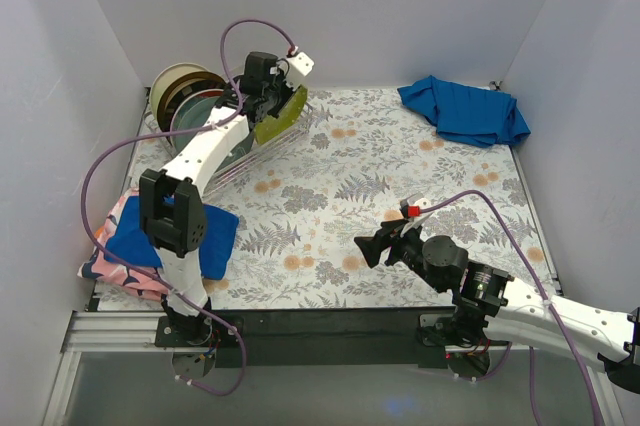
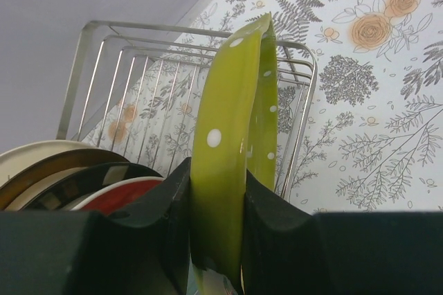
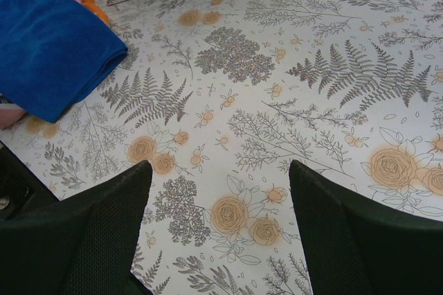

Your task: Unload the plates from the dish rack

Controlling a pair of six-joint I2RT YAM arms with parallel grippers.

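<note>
Lime-green plate (image 2: 225,136) upright on edge; L tool (image 2: 218,188) pinches rim, R tool (image 3: 220,170) spread.

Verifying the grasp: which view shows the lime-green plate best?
Left wrist: the lime-green plate fills the frame edge-on, pinched in the left gripper. Top external shows it small at the dish rack end, partly behind the gripper. Right wrist misses it.

plates (image 1: 192,104) in dish rack (image 1: 283,135) — far left, cloth (image 1: 466,112) far right

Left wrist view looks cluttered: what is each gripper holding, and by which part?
Left gripper pinches the lime-green plate by its rim; right gripper holds nothing.
</note>
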